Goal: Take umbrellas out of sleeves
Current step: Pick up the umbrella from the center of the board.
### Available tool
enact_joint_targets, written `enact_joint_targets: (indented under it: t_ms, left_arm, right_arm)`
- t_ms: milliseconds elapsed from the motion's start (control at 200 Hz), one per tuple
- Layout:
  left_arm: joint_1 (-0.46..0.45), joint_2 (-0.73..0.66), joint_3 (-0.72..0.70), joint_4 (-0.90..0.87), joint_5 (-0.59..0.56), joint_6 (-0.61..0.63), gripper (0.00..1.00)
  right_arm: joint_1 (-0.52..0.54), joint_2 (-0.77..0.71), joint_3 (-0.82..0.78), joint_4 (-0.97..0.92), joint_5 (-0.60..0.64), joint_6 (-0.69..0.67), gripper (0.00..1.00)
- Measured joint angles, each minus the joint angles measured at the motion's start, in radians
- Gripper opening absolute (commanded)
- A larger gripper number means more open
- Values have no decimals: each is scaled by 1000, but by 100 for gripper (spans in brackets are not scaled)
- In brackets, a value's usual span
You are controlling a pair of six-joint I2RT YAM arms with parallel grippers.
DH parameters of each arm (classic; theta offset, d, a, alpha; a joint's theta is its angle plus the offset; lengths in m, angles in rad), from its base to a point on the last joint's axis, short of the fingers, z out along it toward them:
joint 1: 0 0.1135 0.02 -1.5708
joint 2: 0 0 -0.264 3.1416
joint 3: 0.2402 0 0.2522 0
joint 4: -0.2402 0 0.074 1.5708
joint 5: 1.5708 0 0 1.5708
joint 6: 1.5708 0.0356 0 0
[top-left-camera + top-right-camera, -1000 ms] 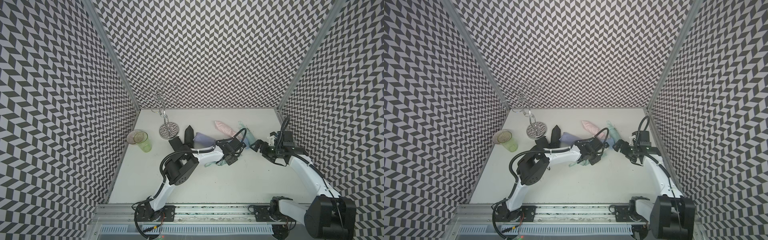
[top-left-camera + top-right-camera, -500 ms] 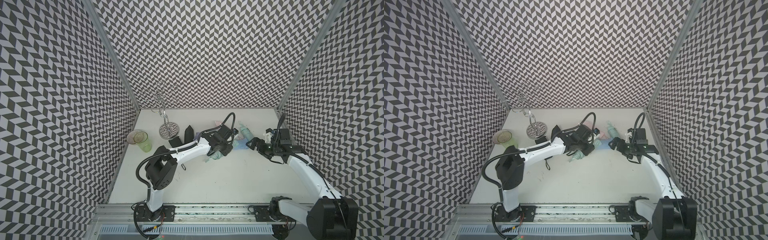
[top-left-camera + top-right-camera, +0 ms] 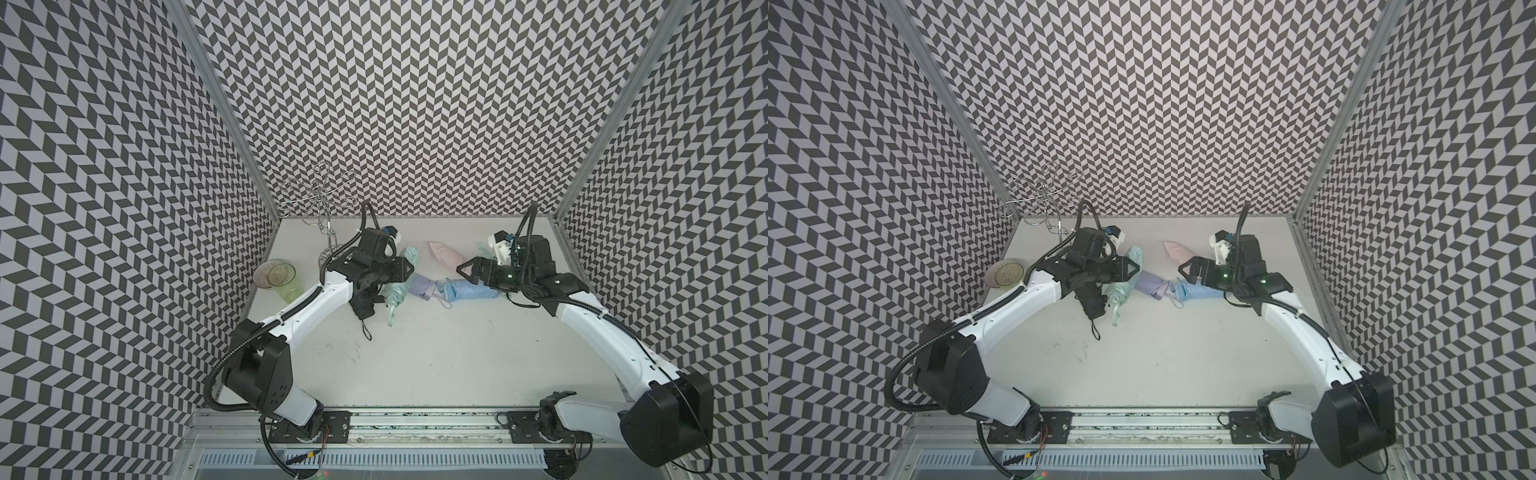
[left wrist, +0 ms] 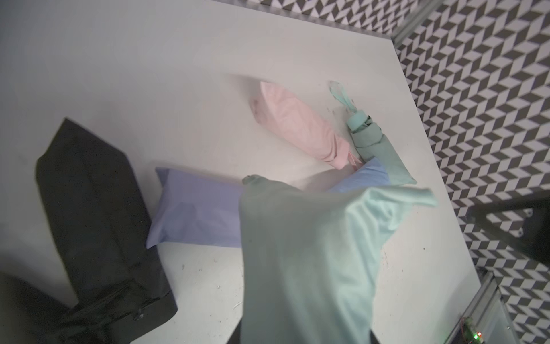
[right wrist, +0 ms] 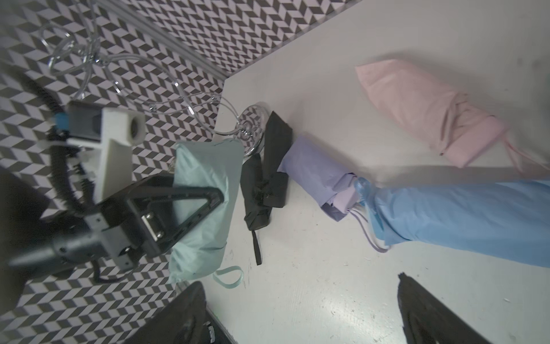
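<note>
Counter [image 3: 415, 353]: lilac sleeve [image 3: 419, 284], pink sleeve [image 3: 444, 255], blue sleeve [image 3: 473, 289] still full. Left pincer [image 3: 409, 266] clamps mint sleeve [image 5: 205, 160]; right pincer [image 3: 465, 272] gapes, empty.

Shows black-and-white chevron walls [image 3: 415, 104] and an off-white table [image 3: 415, 357]. Shows a mint green sleeve [image 5: 202, 238], a lilac sleeve [image 3: 420, 284], a light blue sleeve [image 3: 473, 289], a pink sleeve [image 3: 444, 255], a mint green umbrella [image 3: 390, 297], a black umbrella [image 3: 363, 306], a yellow-green clear cup [image 3: 286, 282].

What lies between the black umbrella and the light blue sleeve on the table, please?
A lilac umbrella, mostly inside its lilac sleeve, lies between the black umbrella and the light blue sleeve. The right wrist view shows this plainly.
</note>
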Motion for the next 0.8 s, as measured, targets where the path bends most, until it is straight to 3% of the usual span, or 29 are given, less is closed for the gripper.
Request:
enact_joint_targets:
  t_ms: [155,270,476,801]
  left_arm:
    - [83,1,-3,-12,55,-164,0]
    - [111,2,-33,4,103,-291,0]
    - [113,38,-43,8,166,-420,0]
    - [113,44,-56,25,203,-492,0]
  right_arm:
    - [112,17,1,94,-76,-2,100]
    - [259,64,31,117,-76,-35,100]
    - [469,151,127,114,80,-113,100]
    - [594,280,217,110,351,-196,100]
